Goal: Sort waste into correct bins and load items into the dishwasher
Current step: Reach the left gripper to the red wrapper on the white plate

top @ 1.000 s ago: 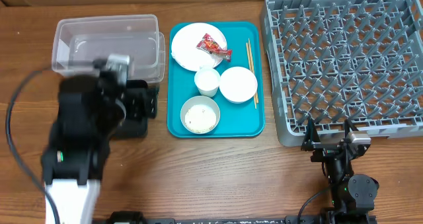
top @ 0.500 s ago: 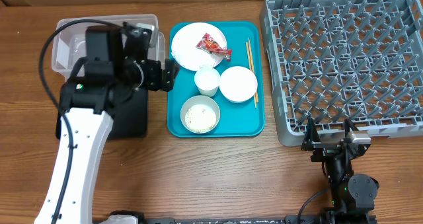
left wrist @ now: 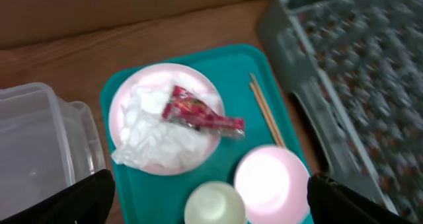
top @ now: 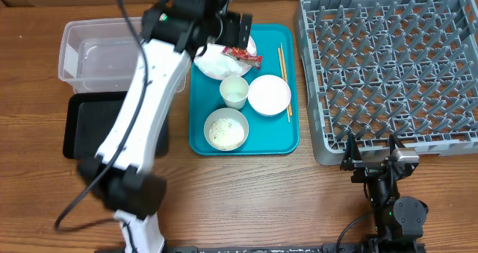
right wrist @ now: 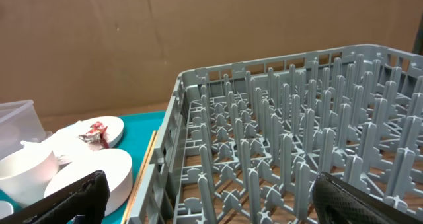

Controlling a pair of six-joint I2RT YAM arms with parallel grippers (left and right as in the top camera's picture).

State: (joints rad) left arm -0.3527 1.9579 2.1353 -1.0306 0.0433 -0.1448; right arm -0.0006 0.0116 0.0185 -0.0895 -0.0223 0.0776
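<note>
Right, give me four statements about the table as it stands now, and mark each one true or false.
1. The red wrapper lies on the plate. True.
2. The dish rack holds a bowl. False: no dish shows in it. The empty bowl and the rice bowl sit on the teal tray.
3. The chopsticks lie on the teal tray, along its side nearest the rack. True.
4. The left gripper is shut on the napkin. False: it is open above the plate, and the napkin lies on the plate.
</note>
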